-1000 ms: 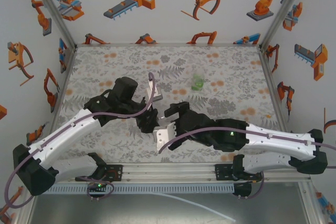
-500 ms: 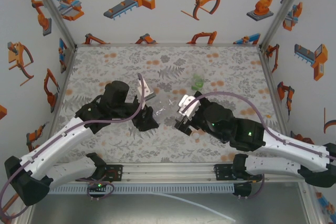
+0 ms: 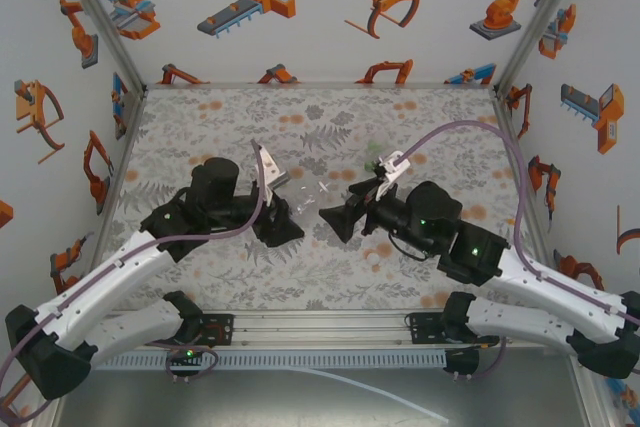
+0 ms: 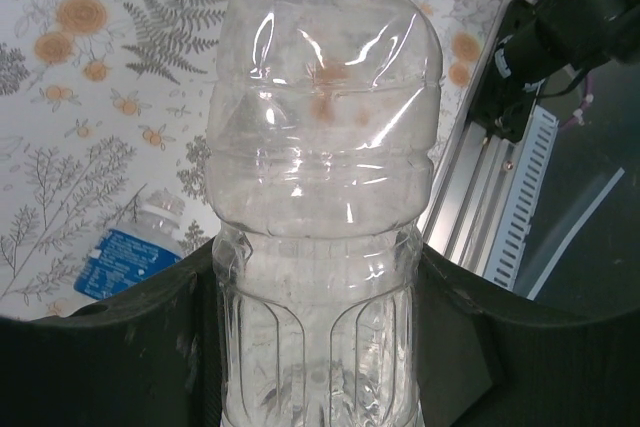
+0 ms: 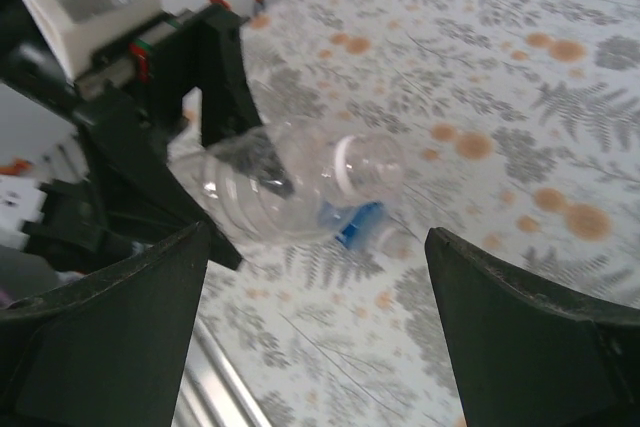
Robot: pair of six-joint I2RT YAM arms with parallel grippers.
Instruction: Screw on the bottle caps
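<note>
Left gripper [image 4: 320, 367] — clamps the clear bottle [image 4: 322, 147] across its ribbed lower body, one finger on each side; points its neck toward the other gripper. Right gripper [image 5: 315, 247] — stands wide apart, holds nothing, faces the bottle's mouth from near by. Beyond, on the floral table [image 3: 200, 127]: blue-label bottle [image 4: 128, 259] lying on its side near the held one; green bottle [image 3: 378, 155] farther back, well apart.

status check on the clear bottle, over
left gripper shut on clear bottle. right gripper open, empty, facing its neck. blue-label bottle lying nearby.
</note>
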